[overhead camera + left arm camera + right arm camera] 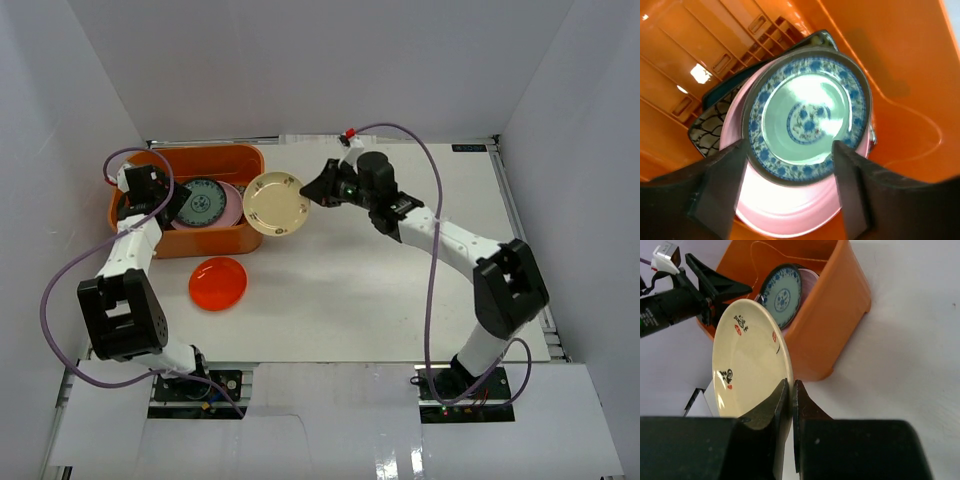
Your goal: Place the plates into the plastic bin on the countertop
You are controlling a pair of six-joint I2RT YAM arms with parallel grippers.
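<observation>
The right pincer (791, 400) pinches the cream plate (274, 204) beside the orange bin (240, 238) at the bench's far-left corner, while the left pincer (787, 165) hangs spread over the blue-green plate (807, 117).

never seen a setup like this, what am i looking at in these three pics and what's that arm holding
Two robot arms are bolted to a white table. One picture looks down from above; the other two come from cameras on each wrist. The right gripper pinches a cream plate by its rim, beside the orange bin. The left gripper hangs open inside the bin, over a blue-patterned plate stacked on a pink plate. An orange-red plate lies on the table.
</observation>
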